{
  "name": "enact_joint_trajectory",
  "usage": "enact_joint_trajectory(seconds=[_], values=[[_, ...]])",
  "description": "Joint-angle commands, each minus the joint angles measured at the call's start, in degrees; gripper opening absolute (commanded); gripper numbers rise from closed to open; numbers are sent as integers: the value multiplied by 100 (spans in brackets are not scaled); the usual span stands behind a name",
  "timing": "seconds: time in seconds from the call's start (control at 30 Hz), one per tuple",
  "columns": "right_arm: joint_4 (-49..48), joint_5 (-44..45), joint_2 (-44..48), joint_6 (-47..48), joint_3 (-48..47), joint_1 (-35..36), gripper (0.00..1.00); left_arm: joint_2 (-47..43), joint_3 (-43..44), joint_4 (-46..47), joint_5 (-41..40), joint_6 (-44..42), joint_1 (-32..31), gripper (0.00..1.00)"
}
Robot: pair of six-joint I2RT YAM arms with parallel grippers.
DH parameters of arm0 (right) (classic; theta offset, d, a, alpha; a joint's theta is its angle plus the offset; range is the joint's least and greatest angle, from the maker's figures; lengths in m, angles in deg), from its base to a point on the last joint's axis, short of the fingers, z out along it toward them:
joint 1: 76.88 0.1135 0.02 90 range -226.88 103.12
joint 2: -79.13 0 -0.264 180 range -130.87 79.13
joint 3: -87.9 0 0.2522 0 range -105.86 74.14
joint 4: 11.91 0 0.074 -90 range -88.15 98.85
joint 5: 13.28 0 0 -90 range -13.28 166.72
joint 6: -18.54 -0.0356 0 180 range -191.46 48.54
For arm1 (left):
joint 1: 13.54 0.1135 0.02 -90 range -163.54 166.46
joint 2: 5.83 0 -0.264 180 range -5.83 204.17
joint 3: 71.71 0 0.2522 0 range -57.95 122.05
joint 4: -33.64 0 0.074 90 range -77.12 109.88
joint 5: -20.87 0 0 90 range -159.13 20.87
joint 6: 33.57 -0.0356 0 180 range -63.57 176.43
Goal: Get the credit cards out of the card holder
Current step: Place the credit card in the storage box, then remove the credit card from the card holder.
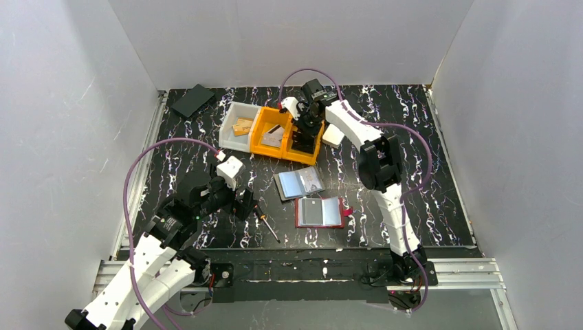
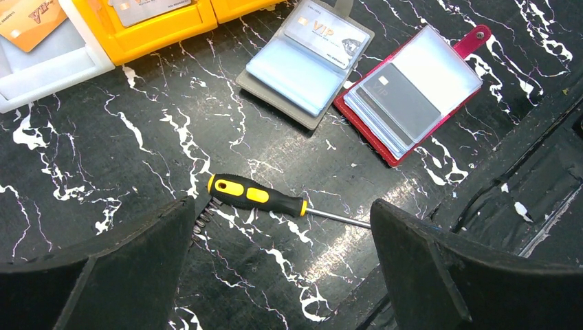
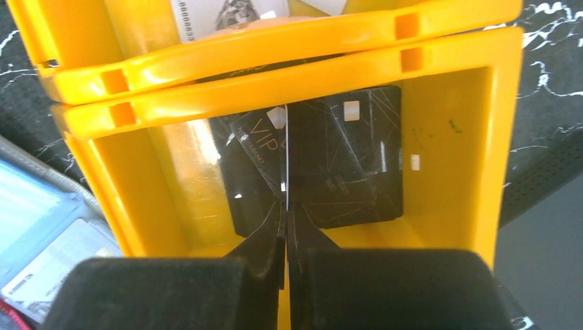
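Two card holders lie open mid-table: a grey one (image 1: 300, 183) (image 2: 306, 62) showing a VIP card, and a red one (image 1: 320, 212) (image 2: 412, 93) with a dark grey card in its clear sleeves. My right gripper (image 3: 286, 210) (image 1: 302, 134) hangs over the right yellow bin (image 3: 447, 172), shut on a thin card (image 3: 286, 158) seen edge-on. Black cards (image 3: 344, 158) lie on that bin's floor. My left gripper (image 2: 282, 205) (image 1: 244, 205) stands wide open and empty, low over the table, left of the holders.
A black-and-yellow screwdriver (image 2: 258, 194) (image 1: 267, 223) lies just beyond my left fingers. The white bin (image 1: 237, 126) holds an orange card (image 2: 27, 20); the left yellow bin (image 1: 269, 134) holds a grey card (image 2: 148, 8). A black block (image 1: 193, 100) sits far left, a white block (image 1: 333, 135) beside the bins.
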Motion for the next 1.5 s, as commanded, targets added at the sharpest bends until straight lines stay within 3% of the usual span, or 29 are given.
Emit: enact_joint_trajectory(seconds=[0.0, 0.2, 0.37, 0.47, 0.53, 0.6, 0.67, 0.7, 0.8, 0.97, 1.2, 1.47], values=[[-50, 336, -255, 4, -314, -33, 9, -2, 83, -47, -51, -81, 40, 98], [-253, 739, -146, -83, -394, -33, 49, -10, 83, -47, -55, -87, 42, 98], [-501, 1149, 341, -197, -377, -29, 59, -75, 66, -15, -41, -68, 56, 98], [-605, 1124, 1110, -332, -198, -24, 63, -196, 19, 79, 63, 23, 66, 98], [-457, 330, 2066, -330, 432, -25, 65, -232, -91, 359, 346, 528, 92, 98], [-601, -667, 3530, -259, 2008, -110, 73, -40, -97, 615, 713, 1329, 90, 98], [-945, -1777, 5065, -353, 3771, -626, 85, 17, -476, 1361, 1551, 2474, 90, 98], [-1190, -2313, 5862, -519, 4558, -1081, 97, 80, -662, 1711, 1763, 3274, 92, 98], [-1554, -3397, 7397, -1010, 6393, -2183, 98, 363, -1150, 2301, 1855, 4600, -119, 98], [-2207, -3846, 8019, -1474, 7465, -2974, 98, 644, -1089, 2107, 777, 4592, -1173, 98], [-2754, -3979, 7955, -1730, 8184, -3452, 98, 1471, -691, 1874, -535, 4458, -2301, 98], [-2654, -4331, 7453, -1219, 8500, -3566, 98, 1675, -747, 2374, -968, 4568, -2448, 98]])
